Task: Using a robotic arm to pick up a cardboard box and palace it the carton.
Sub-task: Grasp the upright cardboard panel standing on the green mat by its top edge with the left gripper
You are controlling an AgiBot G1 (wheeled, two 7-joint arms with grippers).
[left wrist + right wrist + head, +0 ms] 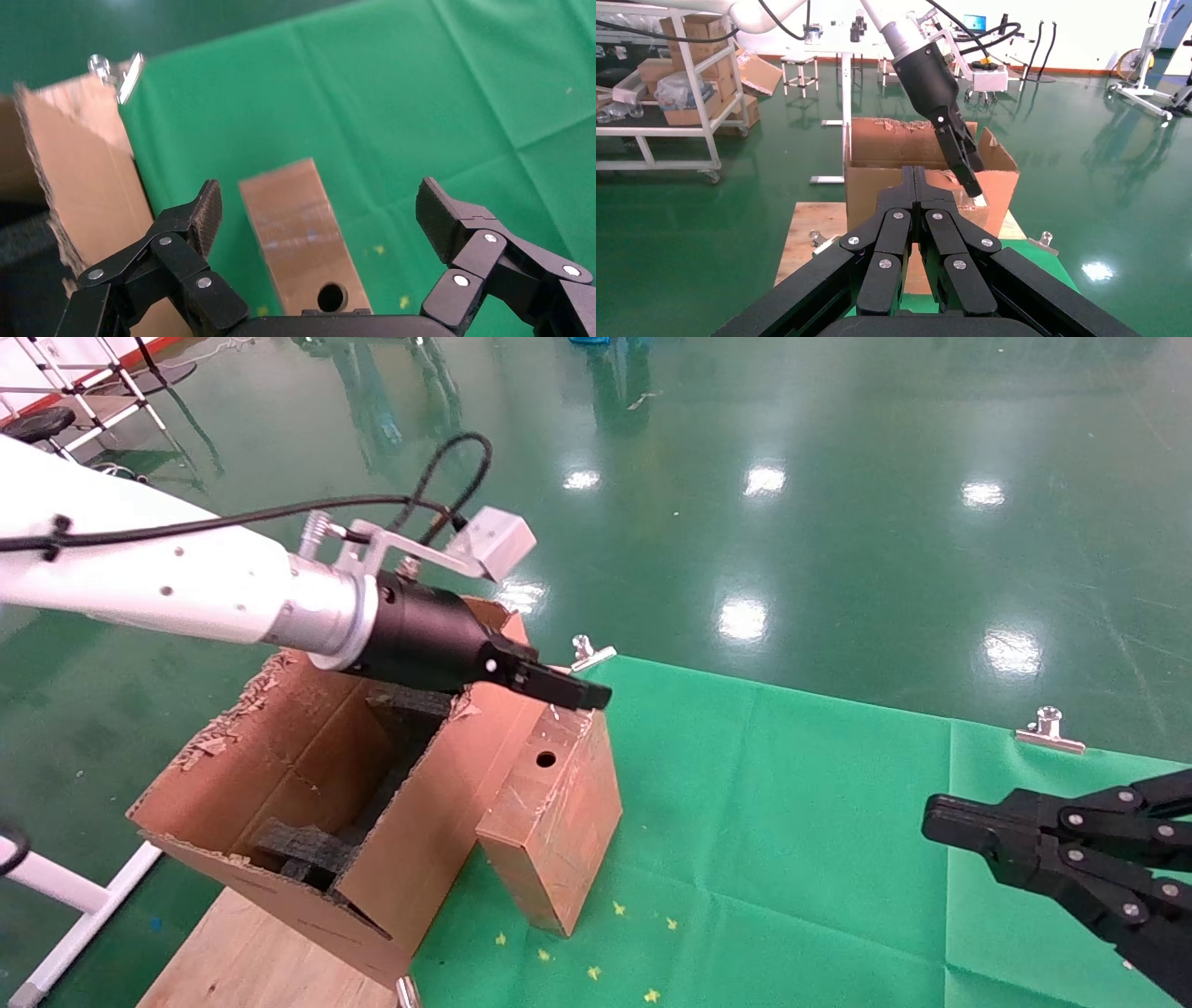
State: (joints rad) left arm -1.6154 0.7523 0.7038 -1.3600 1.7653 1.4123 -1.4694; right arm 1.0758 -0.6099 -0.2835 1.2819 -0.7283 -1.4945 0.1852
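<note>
The small cardboard box (554,822) stands upright on the green cloth, close to the carton's right flap, with a round hole near its top. The carton (279,775) is open, with torn flaps and black foam inside. My left gripper (587,696), on the white robotic arm (168,584), hovers just over the small box's top. In the left wrist view the left gripper (320,203) is open, with one finger (204,210) on each side above the box (295,225). My right gripper (931,822) is shut and empty at the right; it also shows in the right wrist view (914,172).
A green cloth (792,822) covers the table, held by metal clips (1049,728) at its far edge. The carton rests on a wooden board (233,952) at the left. The carton's flap (84,168) stands close to the left finger. Shelving and frames stand beyond on the green floor.
</note>
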